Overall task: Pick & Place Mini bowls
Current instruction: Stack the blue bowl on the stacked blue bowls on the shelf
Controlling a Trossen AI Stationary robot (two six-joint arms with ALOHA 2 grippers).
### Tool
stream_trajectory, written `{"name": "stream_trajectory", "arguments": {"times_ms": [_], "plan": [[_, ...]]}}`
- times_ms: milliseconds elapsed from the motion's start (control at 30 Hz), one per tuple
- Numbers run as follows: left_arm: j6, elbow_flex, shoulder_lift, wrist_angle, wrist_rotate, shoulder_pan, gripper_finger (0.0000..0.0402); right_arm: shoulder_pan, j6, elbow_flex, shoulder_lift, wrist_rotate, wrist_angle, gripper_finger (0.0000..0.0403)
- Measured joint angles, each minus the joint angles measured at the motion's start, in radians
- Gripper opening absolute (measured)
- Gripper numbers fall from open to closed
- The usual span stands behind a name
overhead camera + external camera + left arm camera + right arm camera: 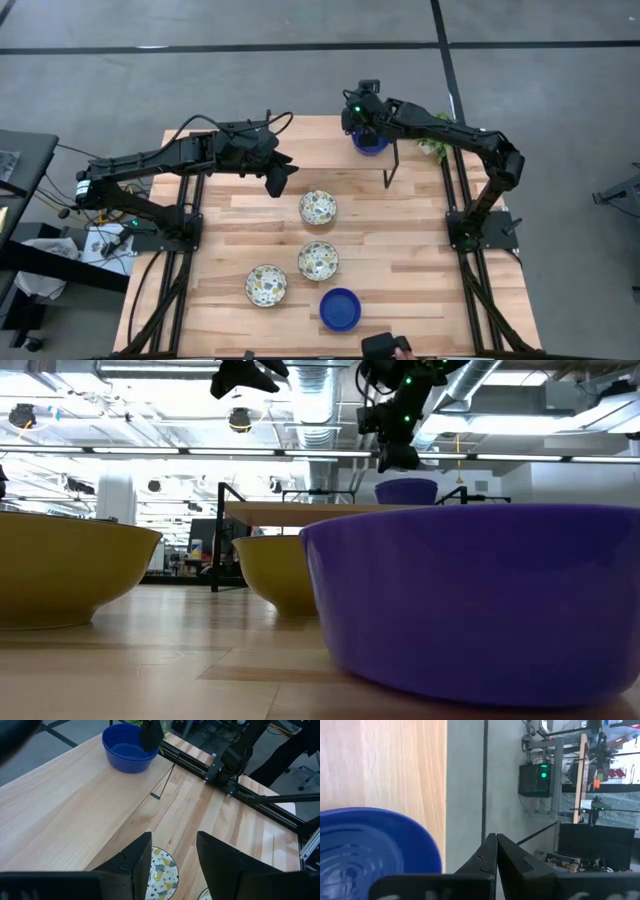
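Three cream bowls with speckled patterns rest on their bases mid-table. One cobalt blue bowl sits near the table's near edge, filling the low view. Another blue bowl stands by the far edge. My right gripper hangs just above that bowl's rim, fingers shut on nothing. My left gripper is open, raised above the table beside the farthest patterned bowl.
A small green plant stands at the far right corner. A thin black stand rises near the far blue bowl. A dark device sits at the near edge. Bare wood lies on the table's left and right sides.
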Motion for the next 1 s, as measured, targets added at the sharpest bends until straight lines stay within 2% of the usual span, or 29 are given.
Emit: {"name": "stream_trajectory", "arguments": {"times_ms": [333,633,767,1000], "plan": [[0.0,0.0,0.0,0.0,0.0,0.0,0.0154,0.002,0.027,0.0,-0.033,0.023,0.026,0.0],[-0.001,0.0,0.0,-0.005,0.004,-0.03,0.0154,0.041,0.27,0.0,-0.165,-0.021,-0.023,0.0],[-0.002,-0.01,0.0,-0.005,0.007,-0.069,0.0154,0.066,0.442,0.0,-0.243,-0.1,-0.089,0.0],[-0.039,-0.038,0.0,-0.008,-0.002,-0.165,0.0154,0.132,0.67,0.0,-0.347,-0.345,-0.179,0.0]]}}
